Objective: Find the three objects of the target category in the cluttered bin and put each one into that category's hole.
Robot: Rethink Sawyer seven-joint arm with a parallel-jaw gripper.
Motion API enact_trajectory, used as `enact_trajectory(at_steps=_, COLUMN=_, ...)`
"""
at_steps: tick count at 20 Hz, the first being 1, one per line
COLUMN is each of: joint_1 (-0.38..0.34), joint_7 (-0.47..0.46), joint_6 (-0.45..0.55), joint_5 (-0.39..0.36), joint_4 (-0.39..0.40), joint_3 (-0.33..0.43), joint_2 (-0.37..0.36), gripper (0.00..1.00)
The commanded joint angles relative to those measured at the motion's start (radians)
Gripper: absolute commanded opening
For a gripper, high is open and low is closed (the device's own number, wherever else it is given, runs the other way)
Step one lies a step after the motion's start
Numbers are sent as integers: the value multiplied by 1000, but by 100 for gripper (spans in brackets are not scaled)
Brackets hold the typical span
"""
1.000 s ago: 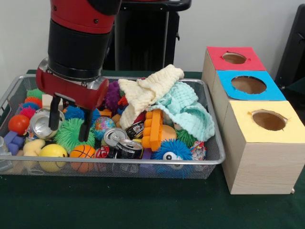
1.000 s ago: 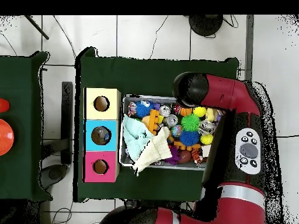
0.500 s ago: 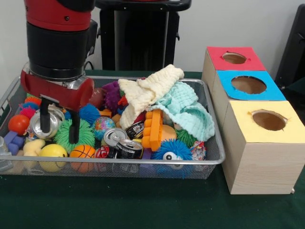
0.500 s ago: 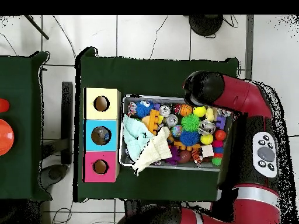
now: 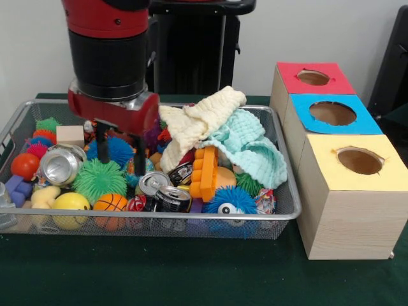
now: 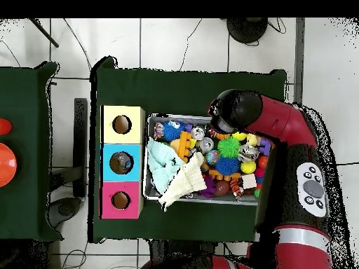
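Note:
A wire bin holds a jumble of toys, cans and cloths. My gripper hangs open inside its left half, its black fingers straddling a blue spiky ball and holding nothing. A silver can lies on its side to the left of it. An upright can and a black can sit near the front rim. Cream cloth and mint cloth cover the right half. In the overhead view the arm hides the gripper above the bin.
Three wooden boxes stand right of the bin, each with a top hole: red, blue, yellow. A green spiky ball, a basketball, a yellow ball and an orange block crowd the bin.
In the front view my gripper has swung right from over the silver can to the blue spiky ball. It stays open and empty.

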Motion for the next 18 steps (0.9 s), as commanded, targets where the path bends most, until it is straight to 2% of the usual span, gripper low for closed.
enact_trajectory(at_steps=1, joint_1=39, joint_7=91, joint_6=97, joint_5=50, joint_4=181, joint_3=75, joint_2=-49, gripper=100)
enact_trajectory(at_steps=8, joint_1=66, joint_7=99, joint_6=129, joint_5=59, joint_4=186, joint_3=54, joint_2=-63, gripper=100)
enact_trajectory(at_steps=18, joint_1=110, joint_7=148, joint_6=80, joint_5=80, joint_4=224, joint_3=43, joint_2=-64, gripper=100)
